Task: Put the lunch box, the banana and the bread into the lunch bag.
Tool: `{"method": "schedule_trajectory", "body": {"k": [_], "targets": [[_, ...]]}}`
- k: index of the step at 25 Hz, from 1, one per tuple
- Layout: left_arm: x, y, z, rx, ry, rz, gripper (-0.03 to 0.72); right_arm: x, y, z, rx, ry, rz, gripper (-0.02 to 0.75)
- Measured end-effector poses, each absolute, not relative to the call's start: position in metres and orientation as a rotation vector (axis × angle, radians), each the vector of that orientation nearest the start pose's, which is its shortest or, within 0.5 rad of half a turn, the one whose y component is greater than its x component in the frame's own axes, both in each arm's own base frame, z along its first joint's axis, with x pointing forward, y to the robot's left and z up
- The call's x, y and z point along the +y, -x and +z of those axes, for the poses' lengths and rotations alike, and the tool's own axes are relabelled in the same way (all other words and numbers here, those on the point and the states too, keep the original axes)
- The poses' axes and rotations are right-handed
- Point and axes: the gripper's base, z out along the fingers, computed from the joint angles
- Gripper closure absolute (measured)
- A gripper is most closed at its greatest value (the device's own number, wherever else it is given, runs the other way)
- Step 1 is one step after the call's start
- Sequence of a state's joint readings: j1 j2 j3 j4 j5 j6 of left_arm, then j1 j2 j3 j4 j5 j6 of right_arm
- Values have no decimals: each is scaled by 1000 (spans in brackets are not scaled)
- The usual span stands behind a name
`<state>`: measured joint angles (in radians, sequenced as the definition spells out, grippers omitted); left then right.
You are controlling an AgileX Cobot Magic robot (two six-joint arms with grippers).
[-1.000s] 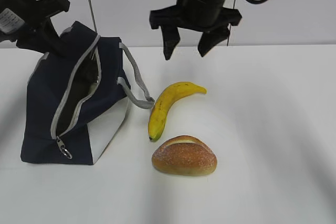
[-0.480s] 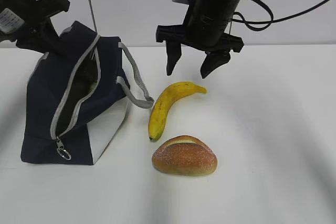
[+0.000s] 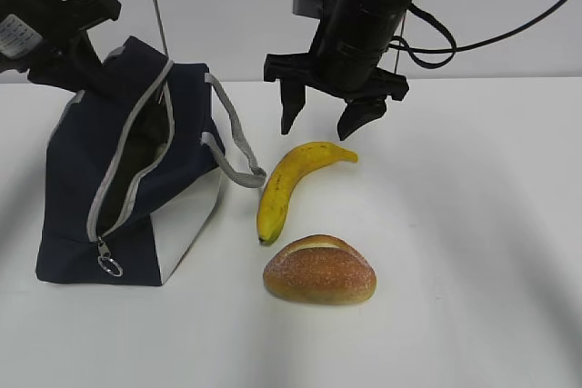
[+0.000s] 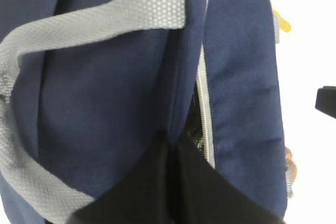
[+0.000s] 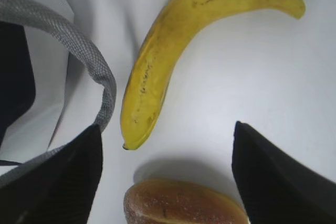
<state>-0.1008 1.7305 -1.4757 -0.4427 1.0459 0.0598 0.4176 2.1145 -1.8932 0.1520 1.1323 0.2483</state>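
Note:
The navy lunch bag (image 3: 86, 179) stands at the left with its zipper open. My left gripper (image 3: 89, 72) is shut on a fold of its top fabric beside the zipper (image 4: 172, 139). The yellow banana (image 3: 289, 181) lies just right of the bag. The brown bread (image 3: 319, 270) sits in front of the banana. My right gripper (image 3: 318, 131) hangs open just above the banana's far end. In the right wrist view the right gripper (image 5: 167, 128) frames the banana (image 5: 173, 51) and the bread (image 5: 184, 203) between its fingers. The lunch box is hidden.
A grey strap handle (image 3: 233, 147) loops out from the bag toward the banana, close to my right gripper's left finger (image 5: 58, 182). The zipper's ring pull (image 3: 110, 267) hangs at the bag's near end. White tabletop (image 3: 473, 224) stretches to the right.
My right gripper has come down toward the banana, still open. The left gripper, the bag, the banana and the bread have stayed put.

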Motion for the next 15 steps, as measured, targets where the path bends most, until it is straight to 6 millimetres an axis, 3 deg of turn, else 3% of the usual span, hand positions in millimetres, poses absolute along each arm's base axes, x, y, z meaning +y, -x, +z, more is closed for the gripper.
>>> {"method": "schedule_trajectory", "body": {"k": [15], "targets": [[-70,-362,298,2738,-9,-595,690,199,-419,246,2846,-18,397,173]]}}
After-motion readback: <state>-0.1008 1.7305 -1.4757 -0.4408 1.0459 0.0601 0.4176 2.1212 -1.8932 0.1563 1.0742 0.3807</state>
